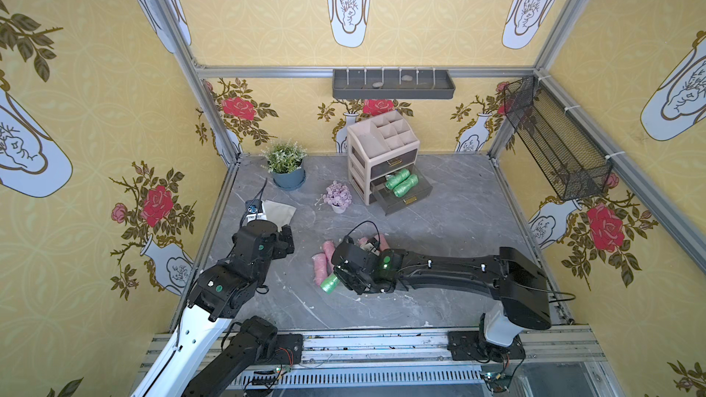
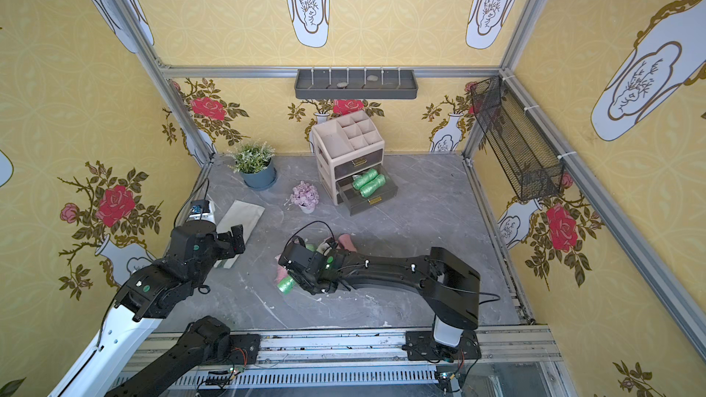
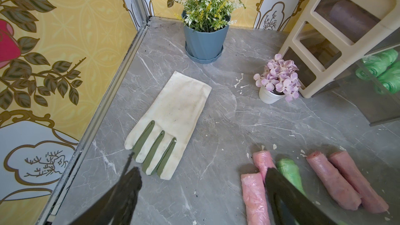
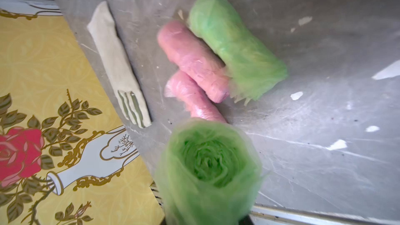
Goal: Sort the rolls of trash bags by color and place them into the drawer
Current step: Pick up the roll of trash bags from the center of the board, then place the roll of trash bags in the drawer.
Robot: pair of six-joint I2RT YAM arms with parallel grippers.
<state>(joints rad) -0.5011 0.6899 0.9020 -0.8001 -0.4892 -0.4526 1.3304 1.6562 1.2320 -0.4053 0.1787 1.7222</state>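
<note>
Green roll (image 4: 207,169) sits end-on between right fingers (image 1: 341,273), beside pink rolls (image 4: 192,61).

1. Black-and-white left arm (image 1: 214,299), lower left in a top view: black left gripper (image 1: 286,239) with jaws spread wide.
2. Black right arm (image 1: 458,269) reaches from lower right to centre; right gripper (image 1: 339,279) clamps a green crinkly plastic roll (image 1: 328,284).
</note>
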